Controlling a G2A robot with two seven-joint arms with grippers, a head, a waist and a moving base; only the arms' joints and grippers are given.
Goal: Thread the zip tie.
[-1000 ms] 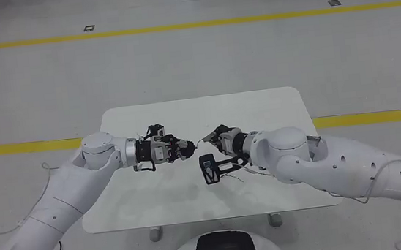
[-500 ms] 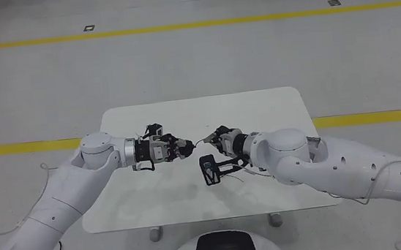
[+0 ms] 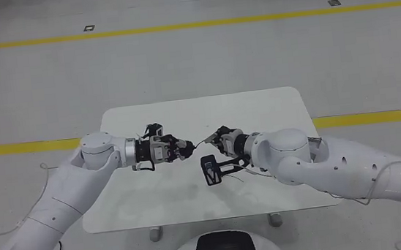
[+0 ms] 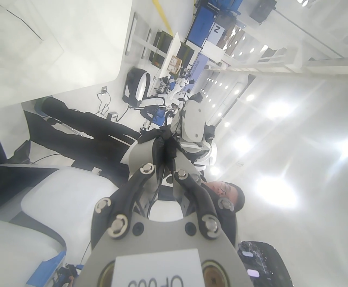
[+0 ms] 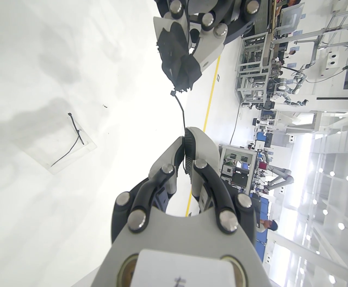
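— Hardly anything moved; both arms hold above the counter (image 3: pixel 257 108).
— Right gripper (image 5: pixel 185 136) clamped on the zip tie (image 5: pixel 179 107) mid-strap, left gripper (image 5: pixel 180 84) pinching its head end. No loop yet; threading remains.

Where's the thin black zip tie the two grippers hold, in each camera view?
Top view: the thin black zip tie bridges the gap between the left gripper and the right gripper, over the white table.
Left wrist view: hidden beyond the left gripper's shut fingertips.
Right wrist view: the zip tie runs from the right gripper's tips to the left gripper's black-wrapped tips.
Shared landmark: the white table.
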